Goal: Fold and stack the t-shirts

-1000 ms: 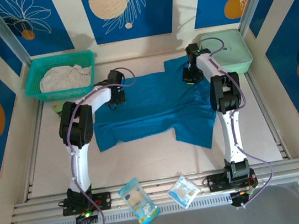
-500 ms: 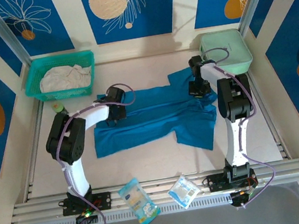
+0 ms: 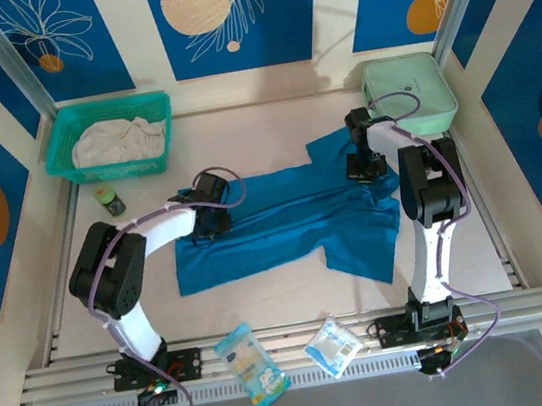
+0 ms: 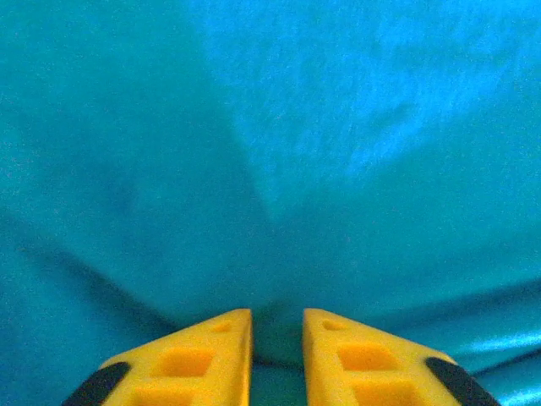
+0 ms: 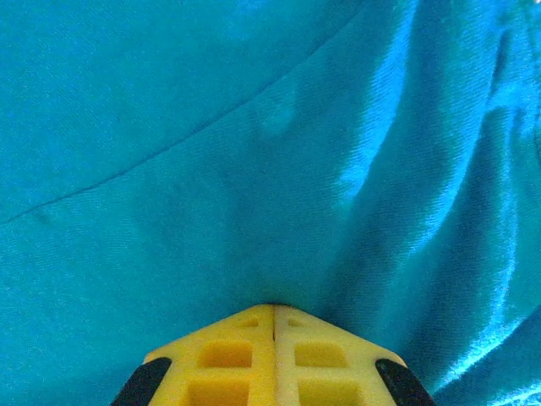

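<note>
Teal shirt point(image 3: 294, 222) spread mid-tabletop point(image 3: 264, 300). L tool point(image 4: 277, 317): jaws slightly parted at shirt's left end (cloth in gap). R tool point(image 5: 273, 307): clamped on right end. White shirt point(image 3: 116, 141) in basket point(image 3: 57, 132).

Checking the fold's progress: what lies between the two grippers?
The teal-blue t-shirt, creased lengthwise, covers the whole stretch from the left gripper to the right gripper; the top external view shows it.

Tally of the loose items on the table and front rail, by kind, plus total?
T-shirts: 2, teal-blue t-shirt, off-white t-shirt
Mesh basket: 1
Mint-green case: 1
Small bottle: 1
Packets: 2, larger packet, smaller packet
Total: 7
</note>
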`<action>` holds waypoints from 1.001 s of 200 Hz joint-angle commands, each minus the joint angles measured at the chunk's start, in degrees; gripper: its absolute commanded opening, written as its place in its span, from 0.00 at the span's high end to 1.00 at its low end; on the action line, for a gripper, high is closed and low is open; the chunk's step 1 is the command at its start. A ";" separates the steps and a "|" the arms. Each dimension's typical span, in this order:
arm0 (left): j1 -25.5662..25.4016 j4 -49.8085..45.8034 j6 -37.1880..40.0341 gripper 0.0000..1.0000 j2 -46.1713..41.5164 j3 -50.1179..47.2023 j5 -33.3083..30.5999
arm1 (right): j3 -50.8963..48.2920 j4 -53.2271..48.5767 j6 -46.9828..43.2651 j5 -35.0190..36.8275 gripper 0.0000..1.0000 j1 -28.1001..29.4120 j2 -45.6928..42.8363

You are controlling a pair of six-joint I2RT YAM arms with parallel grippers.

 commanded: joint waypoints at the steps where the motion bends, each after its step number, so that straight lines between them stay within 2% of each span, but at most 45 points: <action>1: -0.14 -10.28 1.36 0.66 -4.84 4.17 -2.72 | 0.01 -5.53 0.14 -1.39 1.00 -0.68 -0.45; 27: 1.00 -16.73 4.68 0.54 -7.88 11.98 -5.79 | 1.52 -7.17 -0.63 -1.94 1.00 -0.94 -4.28; 47: 3.64 -19.50 7.16 0.50 -7.87 16.63 -6.07 | 1.48 -8.18 -0.86 -2.75 1.00 -1.21 -6.73; 60: 6.00 -20.14 8.63 0.51 -6.50 18.36 -5.28 | 0.56 -8.13 -0.79 -3.58 1.00 -1.30 -8.38; 92: 11.48 -19.21 13.02 0.60 0.38 21.91 -0.24 | -2.40 -7.29 -0.41 -5.96 1.00 -1.38 -11.39; 125: 14.54 -16.48 14.43 0.64 4.79 23.84 0.82 | -4.17 -6.36 1.44 -11.21 1.00 -0.50 -13.07; 160: 15.69 -14.20 13.66 0.64 4.47 23.42 1.18 | -1.79 -4.02 4.96 -17.99 1.00 7.91 -10.85; 200: 17.54 -12.19 13.23 0.64 5.21 22.73 2.34 | 9.96 -2.07 9.58 -23.71 1.00 19.08 0.14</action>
